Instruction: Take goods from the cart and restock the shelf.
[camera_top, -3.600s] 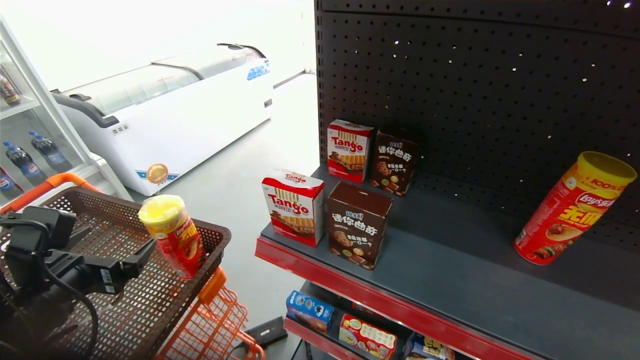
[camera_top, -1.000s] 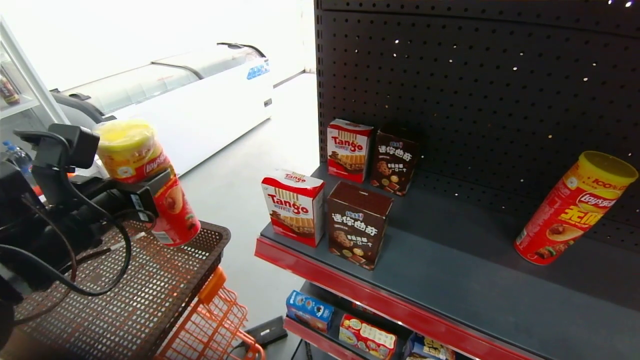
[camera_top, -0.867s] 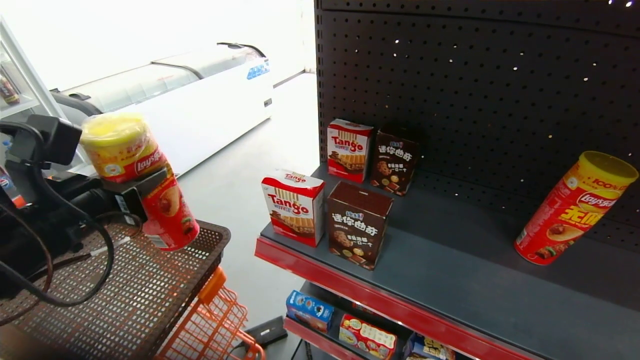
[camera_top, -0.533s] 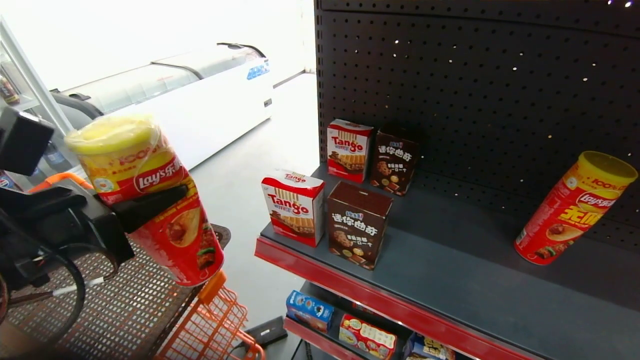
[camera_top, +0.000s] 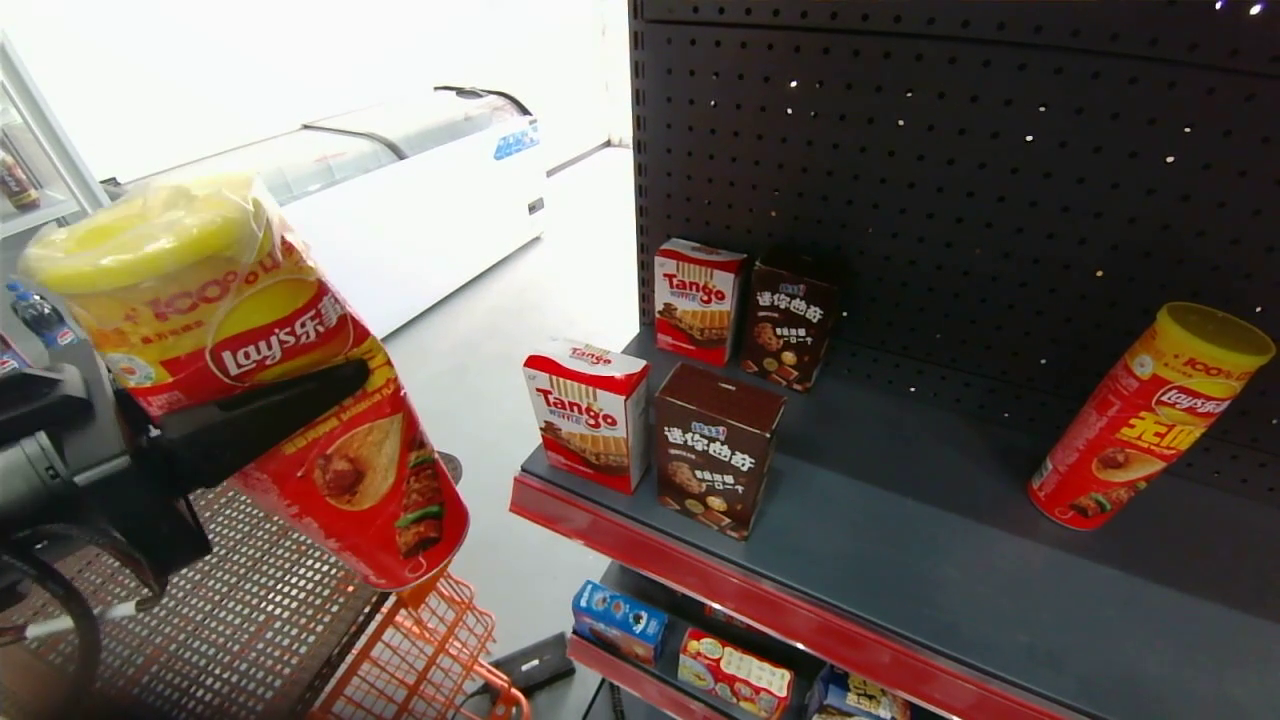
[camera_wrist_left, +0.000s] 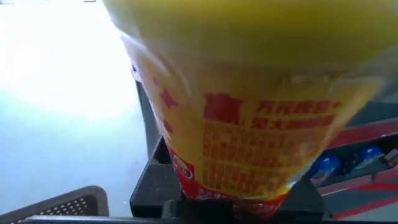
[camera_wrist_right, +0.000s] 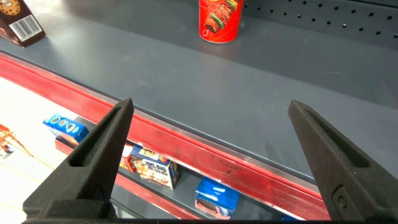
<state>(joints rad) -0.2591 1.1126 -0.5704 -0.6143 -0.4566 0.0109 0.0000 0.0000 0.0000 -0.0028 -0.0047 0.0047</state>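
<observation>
Item, one red-and-yellow cylindrical crisp can (camera_top: 345, 480): clamped in my left gripper (camera_top: 262, 405), now raised above the brown mesh cart (camera_top: 290, 630), so, I judge, dark shelf (camera_top: 900, 545) placement follows.

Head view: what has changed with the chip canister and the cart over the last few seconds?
The left gripper, shut on the red-and-yellow cylindrical chip canister, has lifted it from where it stood in the brown mesh cart basket. It has carried the canister up and towards the camera, clear of the basket. Unchanged: the dark shelf and the second chip canister on it.
</observation>
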